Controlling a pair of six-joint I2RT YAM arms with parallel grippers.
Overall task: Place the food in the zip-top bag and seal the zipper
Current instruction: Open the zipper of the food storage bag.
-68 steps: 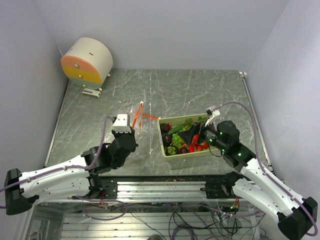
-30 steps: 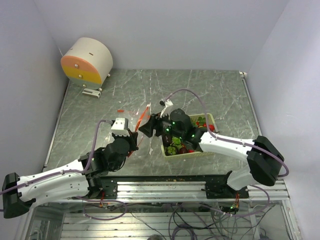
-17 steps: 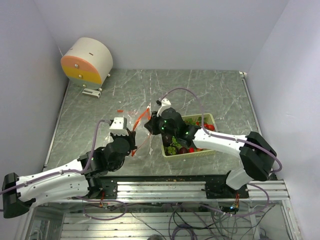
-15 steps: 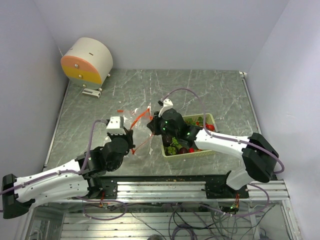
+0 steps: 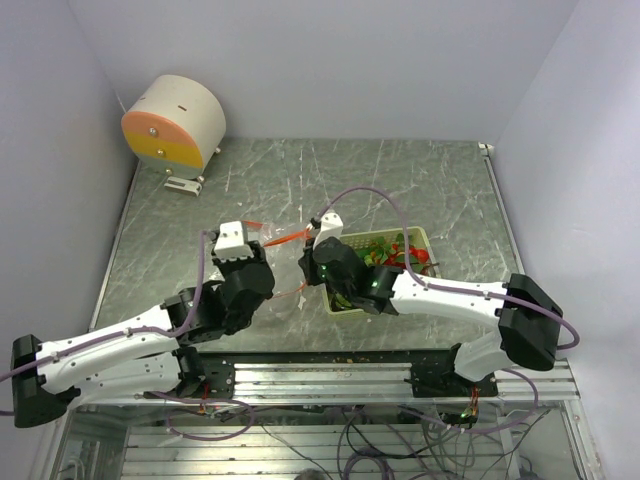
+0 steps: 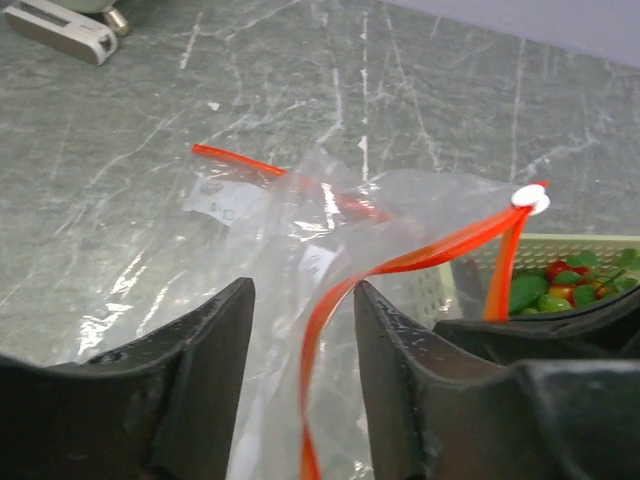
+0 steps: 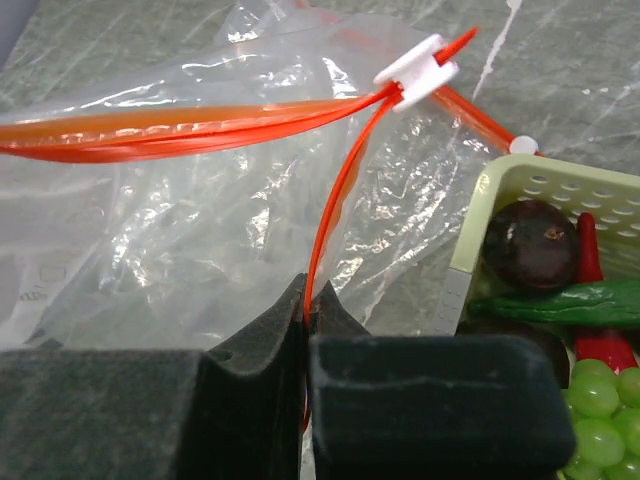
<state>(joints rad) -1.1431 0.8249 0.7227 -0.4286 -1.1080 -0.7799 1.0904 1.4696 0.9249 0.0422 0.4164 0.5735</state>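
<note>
Orange-red zipper (image 7: pixel 200 122) sits pinched in the right gripper (image 7: pixel 307 300), arm (image 5: pixel 450 293) stretched leftward.

Clear crinkly plastic zip-top bag (image 7: pixel 180 230): one. Orange-red plastic strips: two, each fitted with one white plastic end piece. Pale green slotted plastic basket (image 7: pixel 560 180): one. Toy food countable in the right wrist view: one dark purple round piece (image 7: pixel 530 245), one long green vegetable (image 7: pixel 560 300), one green grape bunch (image 7: pixel 600 395); the rest is too crowded to count. White drum with orange-and-yellow face (image 5: pixel 175 122): one.
</note>
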